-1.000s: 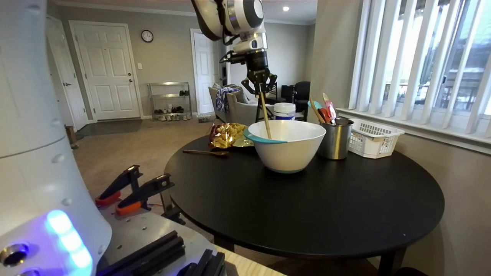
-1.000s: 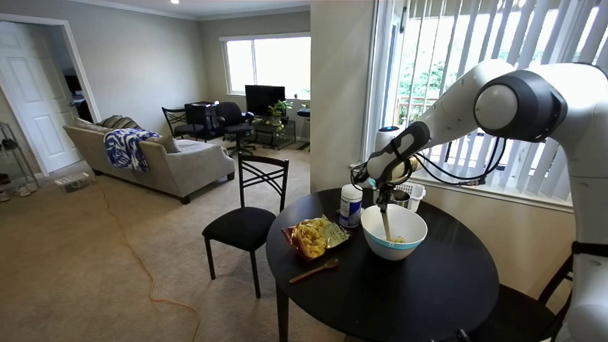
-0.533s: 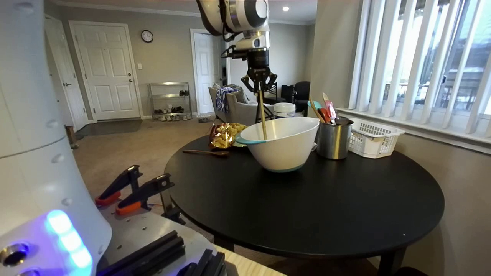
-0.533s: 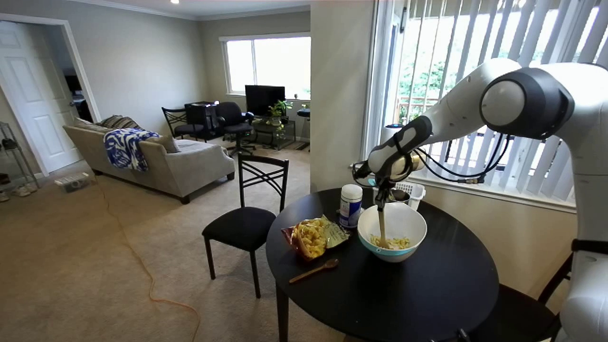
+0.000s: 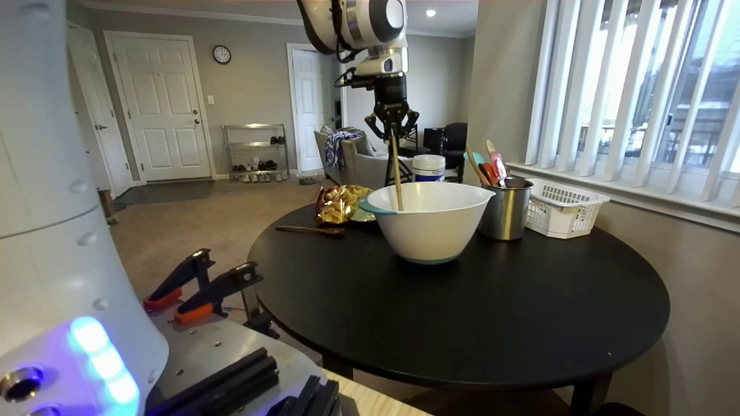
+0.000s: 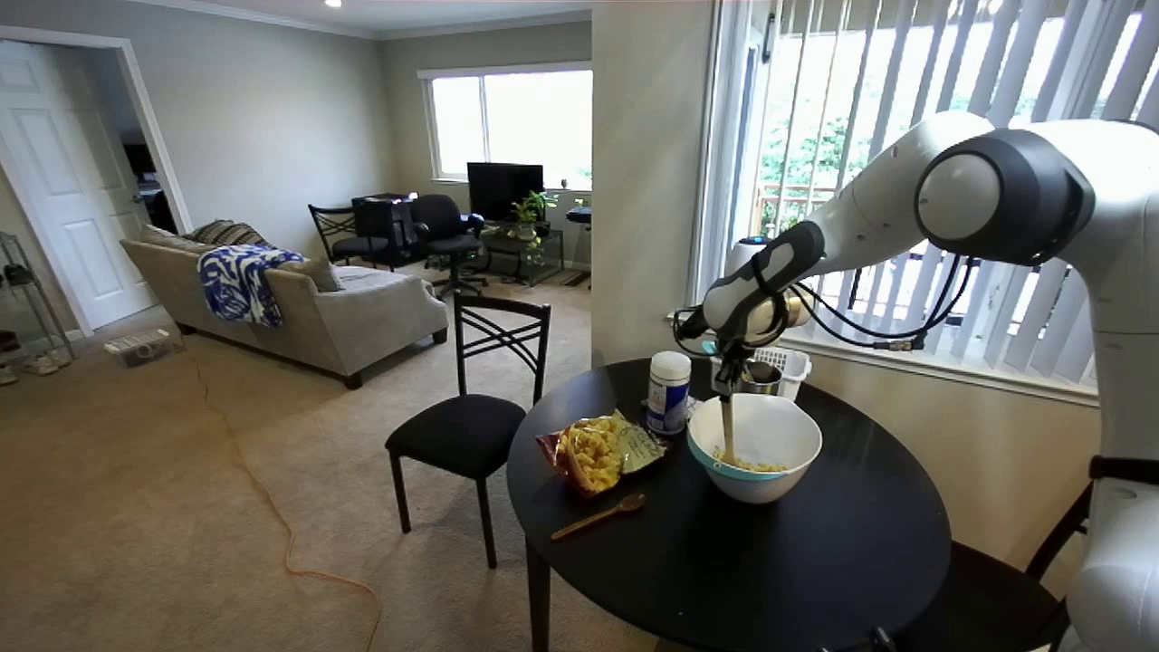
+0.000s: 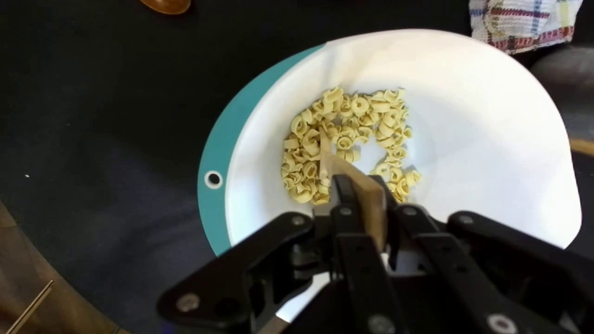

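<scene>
Over the white bowl (image 5: 433, 231) on the round black table (image 5: 491, 312), the gripper (image 5: 393, 136) points straight down to six o'clock, its jaws clamped on the upper part of a wooden utensil (image 5: 396, 176). In an exterior view the arm (image 6: 1000, 197) arches in from three o'clock, high above the table, its forearm (image 6: 865, 217) sloping toward eight o'clock; the wrist (image 6: 732, 303) bends sharply downward above the bowl. The utensil stands nearly upright, its lower end leaning a touch to the five-o'clock side of six in an exterior view. Seen from the wrist, that end sits among pasta pieces (image 7: 306, 167), toward the bowl's ten o'clock, while the teal handle (image 7: 220, 139) curves from eight to eleven.
</scene>
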### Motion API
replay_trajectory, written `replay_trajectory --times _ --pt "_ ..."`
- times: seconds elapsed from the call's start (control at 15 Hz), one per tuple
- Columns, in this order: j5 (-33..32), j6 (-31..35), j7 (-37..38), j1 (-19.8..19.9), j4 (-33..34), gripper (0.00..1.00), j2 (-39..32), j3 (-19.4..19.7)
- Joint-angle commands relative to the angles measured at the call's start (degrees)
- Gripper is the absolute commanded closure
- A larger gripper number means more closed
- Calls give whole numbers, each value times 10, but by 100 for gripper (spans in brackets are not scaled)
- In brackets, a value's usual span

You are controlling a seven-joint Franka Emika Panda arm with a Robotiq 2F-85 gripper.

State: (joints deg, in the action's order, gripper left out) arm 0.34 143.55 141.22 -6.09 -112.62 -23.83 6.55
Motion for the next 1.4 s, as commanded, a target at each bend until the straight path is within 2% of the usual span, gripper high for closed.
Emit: replay_trajectory --times 0.0,0.4,0.67,0.73,1.07,1.33 --pt "29 44 12 1 -21 95 -2 -14" --pt "46 100 63 -4 -26 95 -12 -4" --pt "28 129 106 -13 -33 95 -17 11" --pt "62 137 80 -46 -34 95 -21 53" --pt "95 171 81 -92 -43 95 -31 101" --pt "109 198 81 -152 -47 95 -48 166"
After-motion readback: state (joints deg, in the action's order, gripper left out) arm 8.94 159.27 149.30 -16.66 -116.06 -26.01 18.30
